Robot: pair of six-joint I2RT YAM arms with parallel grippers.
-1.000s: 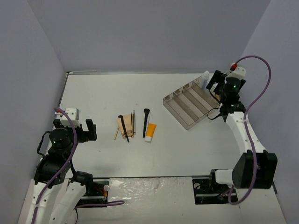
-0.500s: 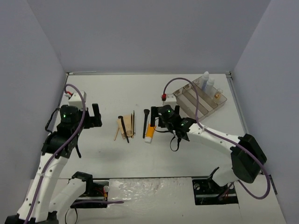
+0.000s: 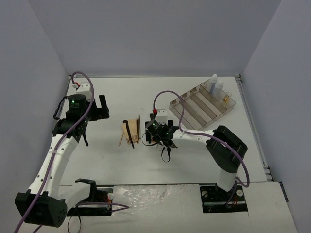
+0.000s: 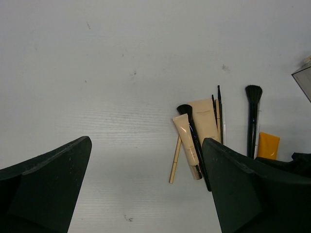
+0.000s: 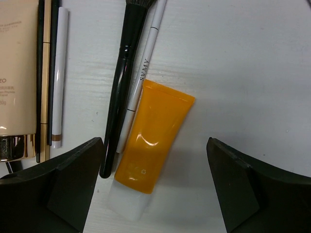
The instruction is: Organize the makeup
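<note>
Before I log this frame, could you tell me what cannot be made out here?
Top view: the orange tube is largely hidden under the right gripper.
Right wrist view: the beige tube is cut off by the left edge.
Left wrist view: the tray is cut off by the right edge.
Top view: labels on the bottles are too small to read.

Claw (image 4: 146,144) spread wide, black brush (image 4: 251,121), orange tube (image 4: 268,144)
</note>
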